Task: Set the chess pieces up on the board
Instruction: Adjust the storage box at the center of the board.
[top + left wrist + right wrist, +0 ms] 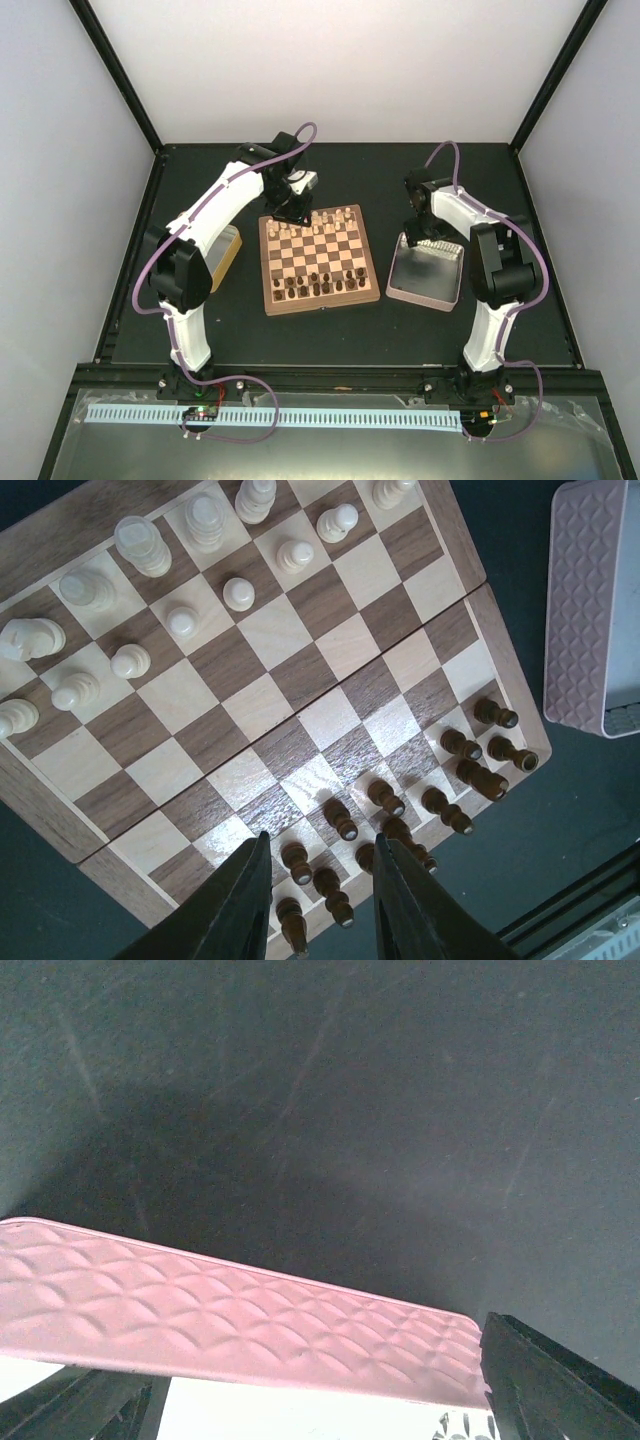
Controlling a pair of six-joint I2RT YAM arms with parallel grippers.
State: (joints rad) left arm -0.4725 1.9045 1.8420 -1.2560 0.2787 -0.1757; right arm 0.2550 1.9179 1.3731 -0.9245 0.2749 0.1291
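Observation:
The board (318, 300) lies mid-table. Pale chess pieces (322, 221) stand along its far rows and dark ones (325, 284) along its near rows. My left gripper (289, 213) hovers over the board. In the left wrist view its fingers (250, 900) stand apart and hold nothing. Below them I see dark pieces (385, 798) near one board (250, 710) edge and pale pieces (185, 620) on the opposite side. My right gripper (414, 238) hangs over the pink tray's far left corner. It is open wide (320, 1360), its fingers (550, 1380) astride the tray wall (240, 1320).
The pink-rimmed tray (428, 292) sits right of the board and shows in the left wrist view too (590, 610). A yellow-rimmed tin (230, 256) lies left of the board, half hidden by the left arm. Black frame posts rise at the table's corners.

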